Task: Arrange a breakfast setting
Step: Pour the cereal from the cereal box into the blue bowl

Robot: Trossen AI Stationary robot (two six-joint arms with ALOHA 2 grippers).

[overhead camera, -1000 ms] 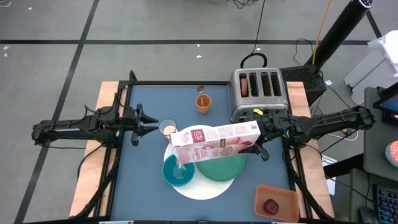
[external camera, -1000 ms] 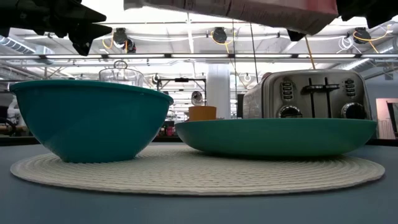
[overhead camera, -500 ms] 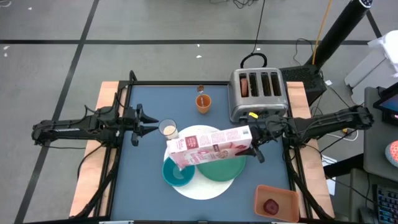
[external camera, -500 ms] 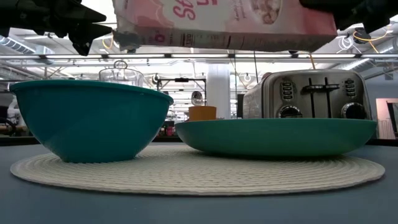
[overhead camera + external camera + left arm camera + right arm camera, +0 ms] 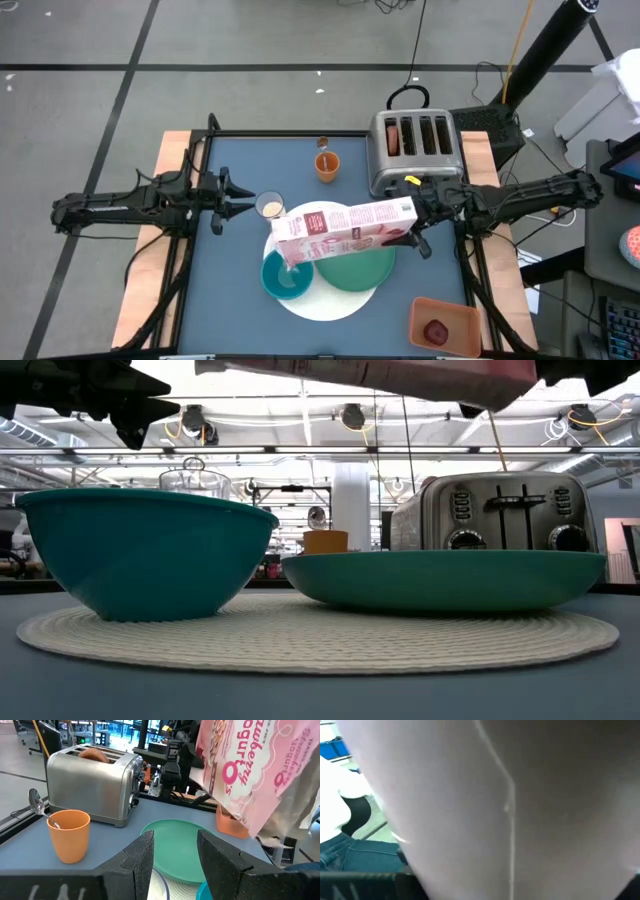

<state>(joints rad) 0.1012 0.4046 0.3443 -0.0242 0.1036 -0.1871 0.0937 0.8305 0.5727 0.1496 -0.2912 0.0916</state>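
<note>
Your right gripper (image 5: 412,222) pinched the cereal box (image 5: 345,228), lying sideways mid-frame, mouth over the teal bowl (image 5: 283,275) (left fingers (image 5: 137,857) spread).

Two black jointed arms are seen, built of slim tubes and blocky joints, with dark cables run along them. The left gripper (image 5: 222,206) has matte black, angular fingers (image 5: 140,860). A small yellow mark is carried near the right gripper (image 5: 418,222).

pink box (image 5: 345,228) above the mat (image 5: 335,300); bare tabletop (image 5: 240,160) beside the orange cup (image 5: 327,166)
</note>
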